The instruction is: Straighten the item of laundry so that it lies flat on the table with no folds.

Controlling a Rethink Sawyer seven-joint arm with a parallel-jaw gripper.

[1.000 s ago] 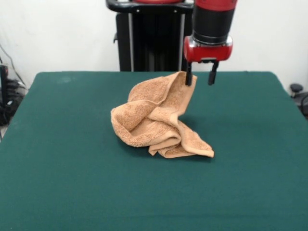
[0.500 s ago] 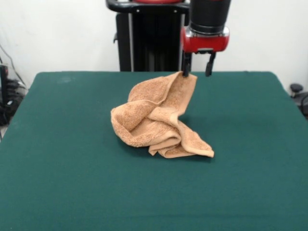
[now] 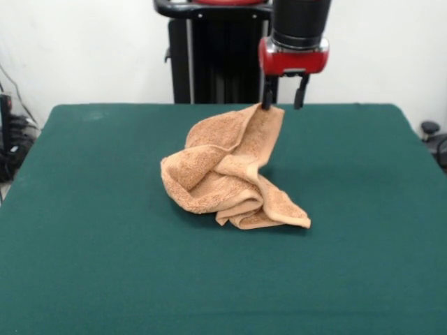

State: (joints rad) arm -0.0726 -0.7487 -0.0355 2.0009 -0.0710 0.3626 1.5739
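Hanging vertical above towel (image 3: 234, 174) peak, gripper (image 3: 283, 98) spread open, empty; one finger touching raised corner.

Front camera, slightly above table (image 3: 84, 265)

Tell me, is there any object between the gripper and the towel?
No. In the front view, the open gripper stands just above the towel's raised corner; one finger meets its top edge, and nothing else lies between them.
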